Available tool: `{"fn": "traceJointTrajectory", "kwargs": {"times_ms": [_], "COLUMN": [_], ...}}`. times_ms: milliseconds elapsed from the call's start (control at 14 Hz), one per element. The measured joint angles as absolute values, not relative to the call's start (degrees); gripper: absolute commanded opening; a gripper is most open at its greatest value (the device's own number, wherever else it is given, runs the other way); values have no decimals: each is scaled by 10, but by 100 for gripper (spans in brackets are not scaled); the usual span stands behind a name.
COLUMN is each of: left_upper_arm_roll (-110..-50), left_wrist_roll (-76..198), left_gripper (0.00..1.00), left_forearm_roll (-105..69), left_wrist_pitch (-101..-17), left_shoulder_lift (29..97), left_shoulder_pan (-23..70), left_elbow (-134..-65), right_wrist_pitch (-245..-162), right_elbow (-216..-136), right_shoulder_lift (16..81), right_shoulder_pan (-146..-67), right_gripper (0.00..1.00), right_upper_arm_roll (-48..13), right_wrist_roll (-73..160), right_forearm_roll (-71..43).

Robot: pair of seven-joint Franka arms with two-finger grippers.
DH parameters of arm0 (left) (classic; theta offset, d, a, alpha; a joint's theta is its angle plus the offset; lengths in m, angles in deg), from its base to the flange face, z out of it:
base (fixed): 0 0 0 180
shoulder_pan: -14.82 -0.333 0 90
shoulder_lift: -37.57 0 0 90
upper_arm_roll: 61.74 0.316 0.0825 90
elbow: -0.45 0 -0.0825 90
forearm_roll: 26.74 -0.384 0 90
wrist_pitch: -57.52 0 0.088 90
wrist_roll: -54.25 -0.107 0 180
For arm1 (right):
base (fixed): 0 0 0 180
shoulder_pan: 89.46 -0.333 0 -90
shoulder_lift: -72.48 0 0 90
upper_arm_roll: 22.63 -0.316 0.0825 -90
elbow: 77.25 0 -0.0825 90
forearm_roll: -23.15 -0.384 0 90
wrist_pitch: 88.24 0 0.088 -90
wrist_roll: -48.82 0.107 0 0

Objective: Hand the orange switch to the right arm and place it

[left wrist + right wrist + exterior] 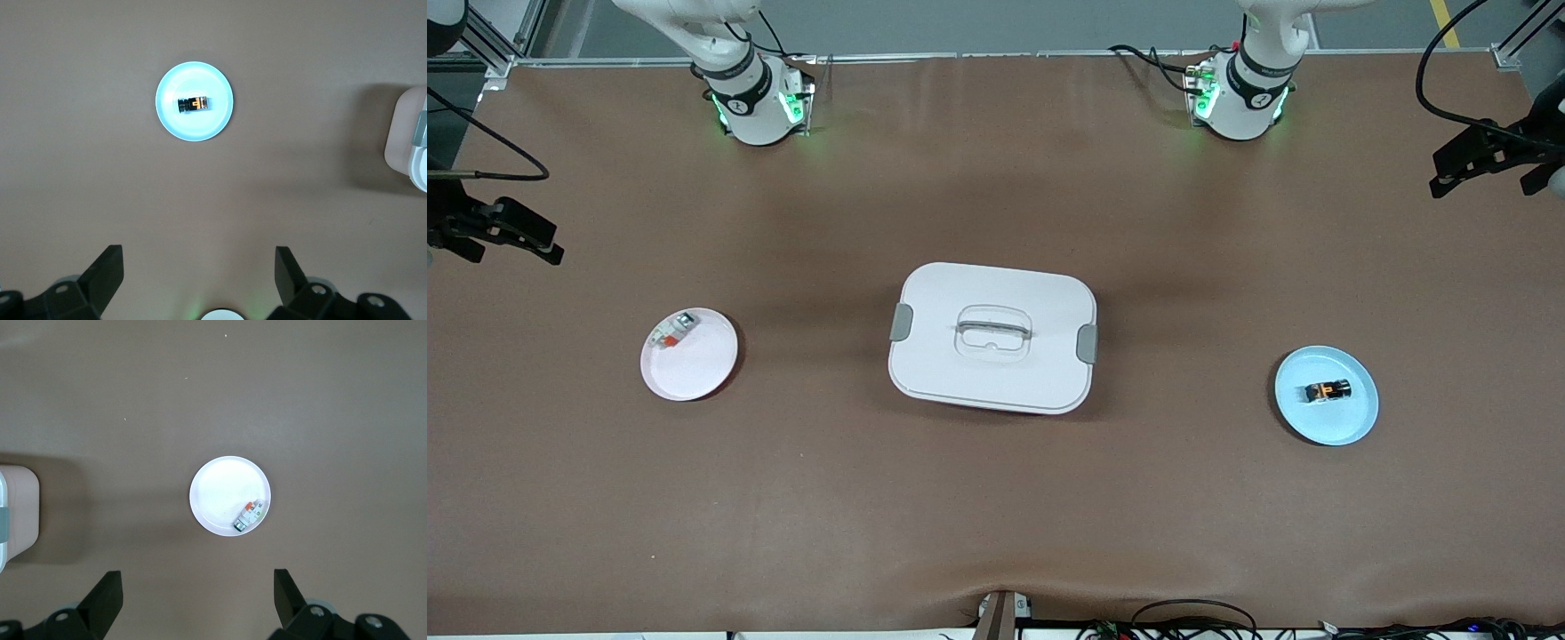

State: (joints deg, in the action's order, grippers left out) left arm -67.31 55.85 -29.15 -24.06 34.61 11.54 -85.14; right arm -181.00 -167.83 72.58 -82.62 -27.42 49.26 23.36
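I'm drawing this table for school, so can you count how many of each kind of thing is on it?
Plates: 2, a light blue plate and a pinkish-white plate
Small parts: 2, the orange switch and a whitish-grey component
Boxes: 1, a white lidded box
Total: 5

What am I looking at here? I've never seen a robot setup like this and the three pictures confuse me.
Two robot arms share a brown table. One picture looks down from across it; the others come from cameras on each wrist. The left gripper and right gripper hang open, high over the table, holding nothing. In the middle lies a white lidded box. A blue plate carries the orange switch; a white plate carries a whitish component.
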Motion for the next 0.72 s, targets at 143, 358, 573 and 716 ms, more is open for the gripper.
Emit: {"fn": "traceJointTrajectory", "kwargs": {"times_ms": [143,358,573,716], "left_upper_arm_roll": [-673,-673,-673,-673], "left_wrist_roll": [559,559,558,558], "left_gripper": [100,100,100,100], "left_forearm_roll": [-291,-291,-291,-292], "left_wrist_pitch": [-237,-235,-234,-236], "left_shoulder_lift": [346,346,348,360], "left_shoulder_pan": [115,115,115,114], "left_elbow": [-851,-851,-852,-856], "right_wrist_pitch": [-1810,-1810,-1810,-1810], "right_elbow": [-1678,-1678,-1678,-1678], "right_shoulder_lift": [726,726,726,726], "right_shoulder_pan": [-826,-826,-826,-826], "right_gripper": [100,100,100,100], "right_upper_arm_roll": [-274,-274,-274,-274], "right_wrist_roll": [493,493,493,493], "right_forearm_roll": [234,234,234,234]}}
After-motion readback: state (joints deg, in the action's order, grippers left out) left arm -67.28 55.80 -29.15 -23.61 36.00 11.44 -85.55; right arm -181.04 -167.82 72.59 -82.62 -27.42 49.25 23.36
